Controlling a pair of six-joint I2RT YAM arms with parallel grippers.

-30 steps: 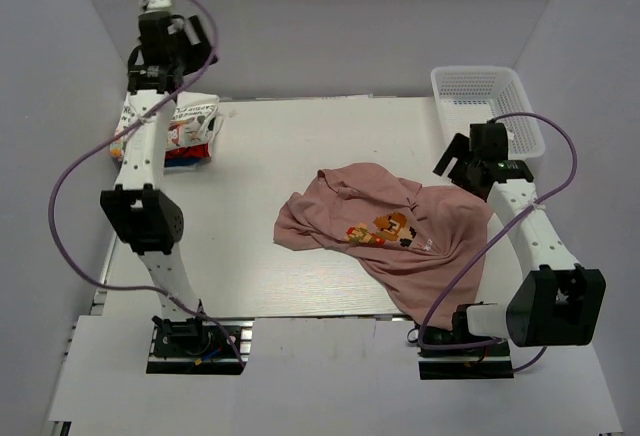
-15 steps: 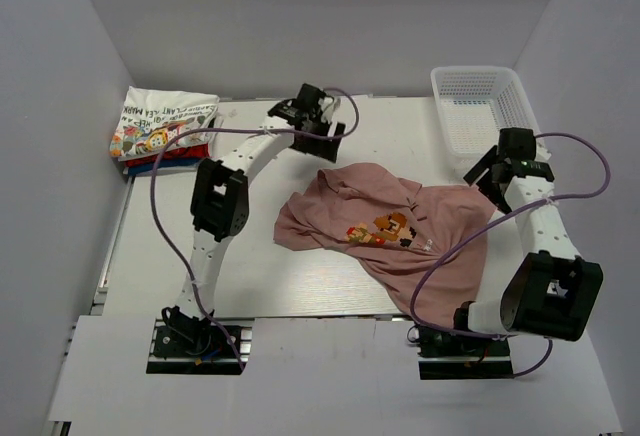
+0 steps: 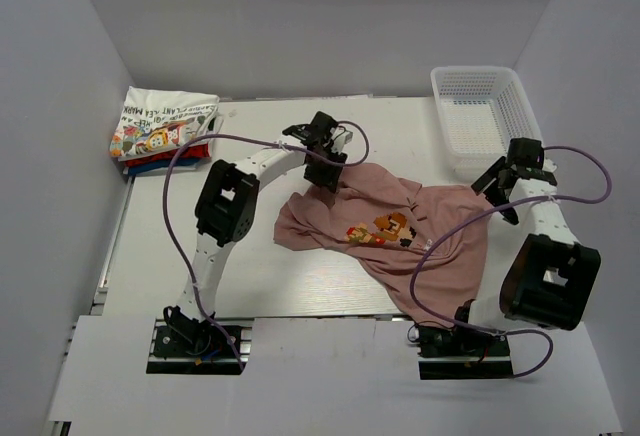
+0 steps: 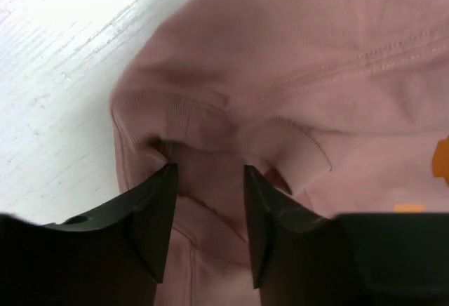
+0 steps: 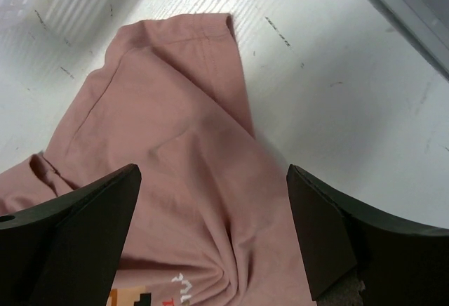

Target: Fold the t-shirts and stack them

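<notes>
Pink tee [image 3: 400, 231] — collar [image 4: 210, 120] partly hidden behind left claw [image 4: 208, 171].

A: What's under the right gripper [image 5: 212, 180]?
B: A pink t-shirt [image 5: 168, 109], rumpled on the white table [image 5: 330, 67], one sleeve reaching up.
A: And the fingers [image 5: 70, 229]?
B: Wide apart, one at each side of the cloth.
</notes>
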